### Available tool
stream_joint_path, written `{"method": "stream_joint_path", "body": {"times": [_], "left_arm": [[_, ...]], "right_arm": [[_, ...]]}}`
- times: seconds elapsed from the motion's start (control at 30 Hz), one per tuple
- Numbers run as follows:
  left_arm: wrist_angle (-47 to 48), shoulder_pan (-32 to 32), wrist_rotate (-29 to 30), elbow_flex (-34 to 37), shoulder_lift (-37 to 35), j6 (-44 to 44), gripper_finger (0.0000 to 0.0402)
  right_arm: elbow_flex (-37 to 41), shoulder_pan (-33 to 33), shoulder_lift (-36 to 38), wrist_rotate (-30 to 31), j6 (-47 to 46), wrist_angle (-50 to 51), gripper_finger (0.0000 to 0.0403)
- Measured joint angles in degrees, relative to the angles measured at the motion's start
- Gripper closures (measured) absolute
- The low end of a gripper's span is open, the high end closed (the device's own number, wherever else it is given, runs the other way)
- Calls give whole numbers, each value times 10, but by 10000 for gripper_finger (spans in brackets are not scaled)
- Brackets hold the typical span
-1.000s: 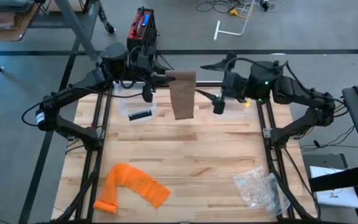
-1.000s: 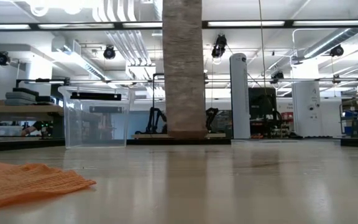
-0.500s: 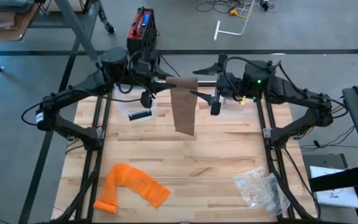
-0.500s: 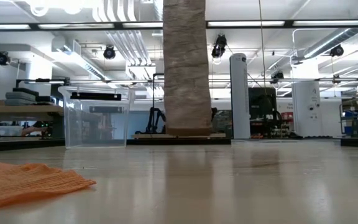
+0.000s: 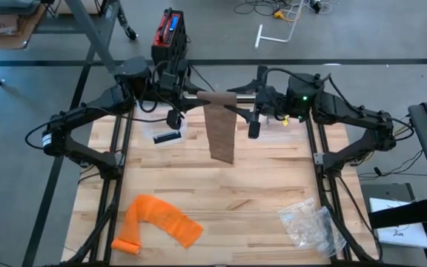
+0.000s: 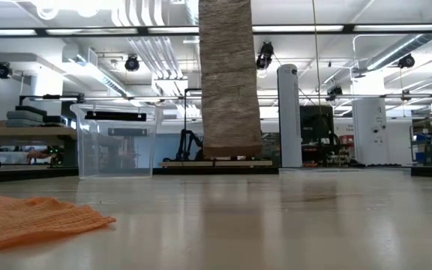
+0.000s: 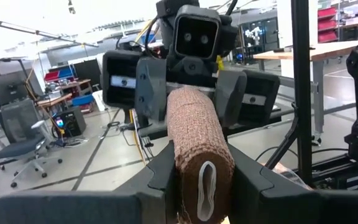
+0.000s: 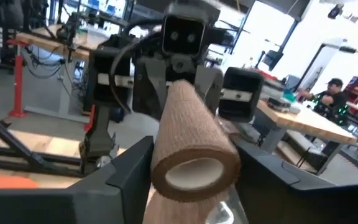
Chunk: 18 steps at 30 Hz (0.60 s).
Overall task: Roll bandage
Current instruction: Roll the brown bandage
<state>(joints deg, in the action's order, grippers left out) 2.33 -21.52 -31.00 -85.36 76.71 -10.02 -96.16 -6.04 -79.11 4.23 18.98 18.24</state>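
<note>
A brown bandage roll [image 5: 217, 96] is held level above the table's far middle, between my two grippers. Its loose strip [image 6: 229, 75] hangs straight down from it, and the strip's lower end [image 6: 231, 150] is clear of the table. My left gripper [image 7: 202, 174] is shut on the roll's left end. My right gripper [image 8: 194, 168] faces it from the right, its fingers closed in on the roll's hollow right end. My left gripper pinches the roll's left end [image 7: 204, 186] between its two fingers, squeezing that end flat. The fingers come in level from the table's left and lie along the roll. The roll is lifted clear. My right gripper has one finger on each side of the roll's open right end [image 8: 194, 171], which stays round. The fingers [image 8: 129, 168] come in level from the table's right, along the roll. They look to touch its sides.
An orange bandage [image 5: 158, 222] lies at the near left. A clear plastic bag [image 5: 310, 222] lies at the near right. A clear box [image 6: 115, 139] stands at the far left, under my left arm. A person [image 8: 334, 87] sits in the room beyond.
My right gripper has gone toward the table's left and a little down, onto the roll's right end. The hanging strip has swung slightly right and shows wider in the low view.
</note>
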Motion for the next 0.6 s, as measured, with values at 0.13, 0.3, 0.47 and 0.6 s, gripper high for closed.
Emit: {"method": "stream_joint_path", "body": {"times": [0.13, 0.3, 0.47, 0.6], "left_arm": [[-3, 0, 0, 0, 0, 0, 317], [-2, 0, 0, 0, 0, 0, 317], [-2, 0, 0, 0, 0, -11, 317], [-2, 1, -1, 0, 0, -20, 317]], "right_arm": [[0, 0, -7, 1, -4, -5, 224], [0, 0, -7, 1, -19, -6, 235], [0, 0, -4, 0, -54, -3, 234], [0, 0, -4, -9, -70, -3, 215]]}}
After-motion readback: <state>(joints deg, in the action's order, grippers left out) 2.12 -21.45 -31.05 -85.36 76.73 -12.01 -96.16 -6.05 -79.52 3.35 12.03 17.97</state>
